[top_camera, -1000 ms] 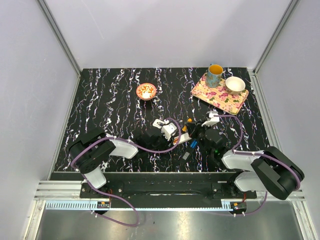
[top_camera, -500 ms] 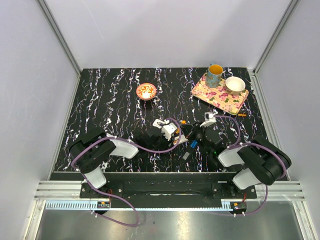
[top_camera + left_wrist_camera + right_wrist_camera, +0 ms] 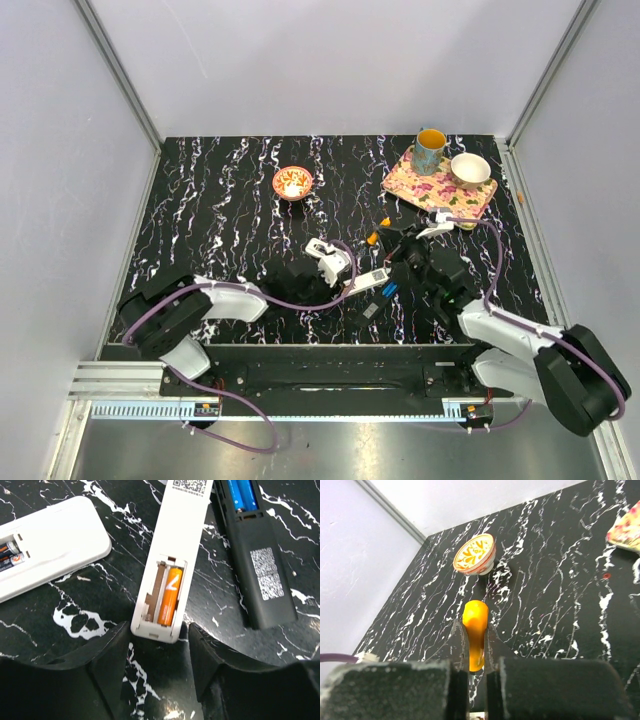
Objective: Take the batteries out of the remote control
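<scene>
A white remote (image 3: 172,555) lies back up with its compartment open, one orange battery (image 3: 169,596) in the right slot and the left slot bare. My left gripper (image 3: 159,647) is open, its fingers flanking the remote's near end; it also shows in the top view (image 3: 338,264) beside that remote (image 3: 368,281). My right gripper (image 3: 475,632) is shut on an orange tool (image 3: 475,615), held upright above the table; the top view shows this gripper (image 3: 385,238) just behind the remote. A small orange piece (image 3: 518,197) lies at the table's right edge.
A second white remote (image 3: 50,545) with cells inside lies to the left, and a black remote (image 3: 255,565) with blue cells to the right. An orange patterned bowl (image 3: 293,182) stands behind. A floral tray (image 3: 430,197) with a cup (image 3: 430,150) and white bowl (image 3: 469,170) sits back right.
My right gripper has risen and swung back from the remote with the orange tool in it. The small orange piece has travelled right to the table's edge. The white remote shifted slightly.
</scene>
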